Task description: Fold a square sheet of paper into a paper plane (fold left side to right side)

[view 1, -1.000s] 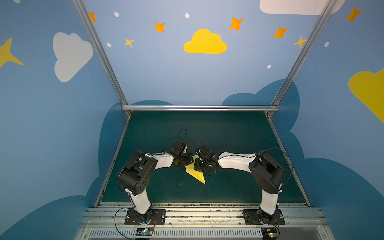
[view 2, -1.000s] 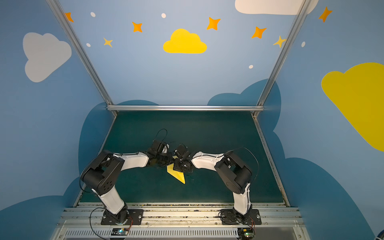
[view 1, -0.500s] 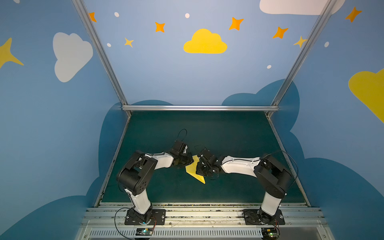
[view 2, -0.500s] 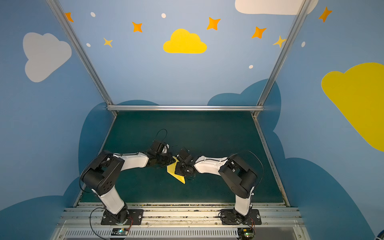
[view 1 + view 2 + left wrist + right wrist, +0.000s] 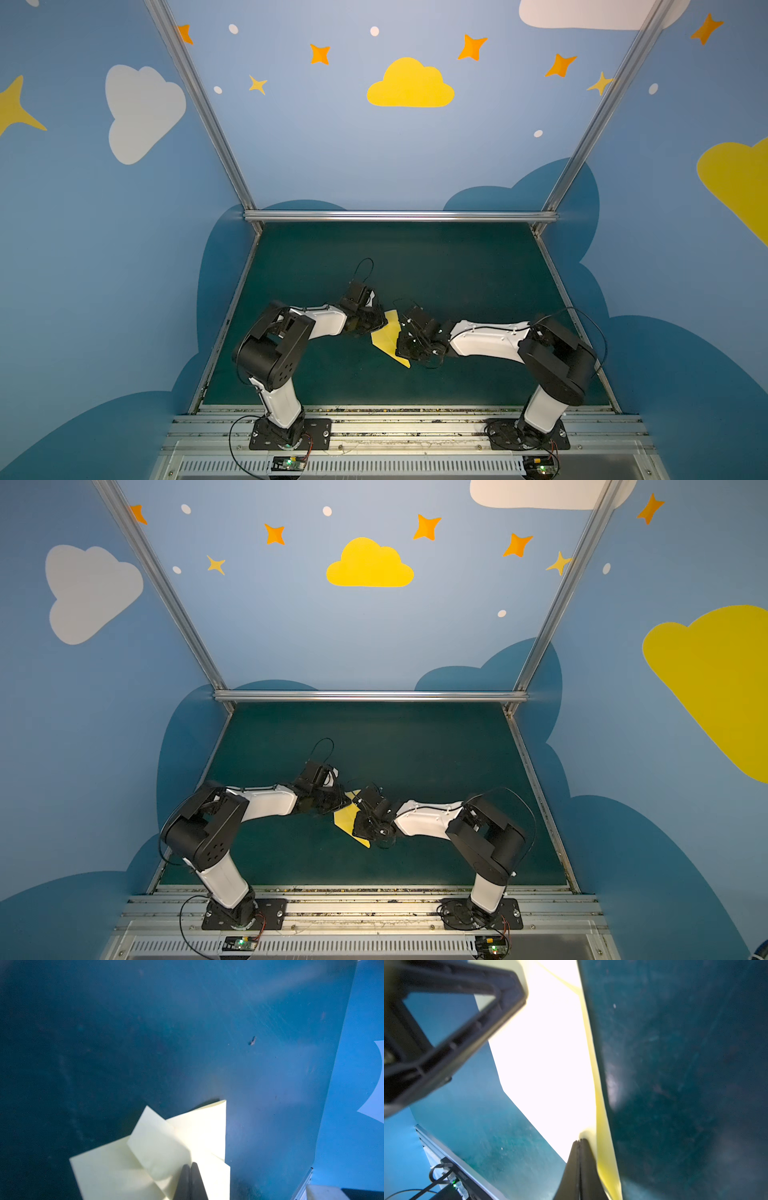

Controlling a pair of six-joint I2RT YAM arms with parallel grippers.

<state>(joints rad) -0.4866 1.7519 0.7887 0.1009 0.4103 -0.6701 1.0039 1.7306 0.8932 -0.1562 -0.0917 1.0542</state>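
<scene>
Found pale yellow part-folded paper sheet [image 5: 386, 338] lying diagonally between left gripper [image 5: 190, 1164] and right gripper [image 5: 579, 1141]. Noted both closed, tips pressing opposite sides.

paper plane [image 5: 385, 340] on table [image 5: 457, 270], near front centre

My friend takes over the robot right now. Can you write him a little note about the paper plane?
Left end effector: shut, tip pressing down on the paper.
Right end effector: shut, tip down on the paper beside a raised flap.
Paper: on the green mat, between the two arms.
Done: several folds, layered flaps, one pointed end.
To do: more folds; it is no slim plane yet.
</scene>
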